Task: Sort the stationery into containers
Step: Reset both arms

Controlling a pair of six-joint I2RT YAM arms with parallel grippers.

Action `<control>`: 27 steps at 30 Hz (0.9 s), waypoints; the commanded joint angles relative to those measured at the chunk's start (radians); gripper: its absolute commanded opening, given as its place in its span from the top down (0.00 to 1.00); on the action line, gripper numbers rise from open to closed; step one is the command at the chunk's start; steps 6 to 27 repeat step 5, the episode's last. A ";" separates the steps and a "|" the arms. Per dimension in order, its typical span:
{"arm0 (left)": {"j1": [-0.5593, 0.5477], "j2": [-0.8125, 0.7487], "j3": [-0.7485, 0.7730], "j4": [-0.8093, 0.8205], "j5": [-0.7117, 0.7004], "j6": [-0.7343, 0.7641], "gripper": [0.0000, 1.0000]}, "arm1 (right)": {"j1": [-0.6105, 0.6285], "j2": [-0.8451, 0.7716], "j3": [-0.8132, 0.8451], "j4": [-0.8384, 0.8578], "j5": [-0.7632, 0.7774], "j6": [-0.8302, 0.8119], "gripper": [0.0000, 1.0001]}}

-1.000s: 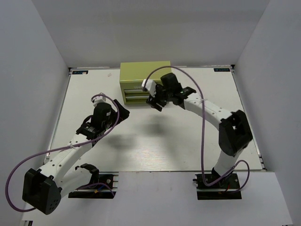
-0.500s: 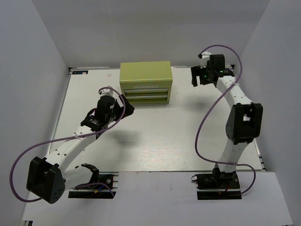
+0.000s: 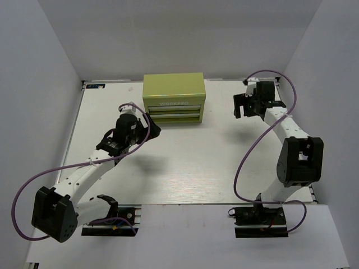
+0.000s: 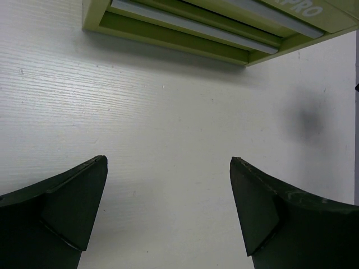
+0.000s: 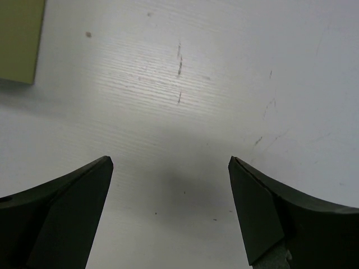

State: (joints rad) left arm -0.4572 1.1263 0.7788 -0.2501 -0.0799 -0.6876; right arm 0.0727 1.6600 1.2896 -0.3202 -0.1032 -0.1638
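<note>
Left of our withdrawn right claw (image 3: 241,107), now open and empty like the left claw (image 3: 150,128), the tool chest (image 3: 173,89) stands shut; we judge the sorting finished.

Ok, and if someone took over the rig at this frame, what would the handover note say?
Left gripper: open, empty, over the table just in front of the tool chest.
Right gripper: open, empty, right of the chest and apart from it.
Stationery: none in view from any camera. Both drawers look pushed in, contents hidden.
Done: apparently the sorting, since nothing loose shows.
Left: probably only confirming what is in the drawers and parking the arms.
</note>
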 commanded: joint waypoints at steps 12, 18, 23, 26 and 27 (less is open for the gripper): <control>0.003 -0.026 -0.006 -0.012 -0.032 0.030 0.00 | -0.060 -0.112 -0.182 0.156 -0.044 -0.002 0.10; 0.003 -0.026 -0.006 -0.012 -0.032 0.030 0.00 | -0.060 -0.112 -0.182 0.156 -0.044 -0.002 0.10; 0.003 -0.026 -0.006 -0.012 -0.032 0.030 0.00 | -0.060 -0.112 -0.182 0.156 -0.044 -0.002 0.10; 0.003 -0.026 -0.006 -0.012 -0.032 0.030 0.00 | -0.060 -0.112 -0.182 0.156 -0.044 -0.002 0.10; 0.003 -0.026 -0.006 -0.012 -0.032 0.030 0.00 | -0.060 -0.112 -0.182 0.156 -0.044 -0.002 0.10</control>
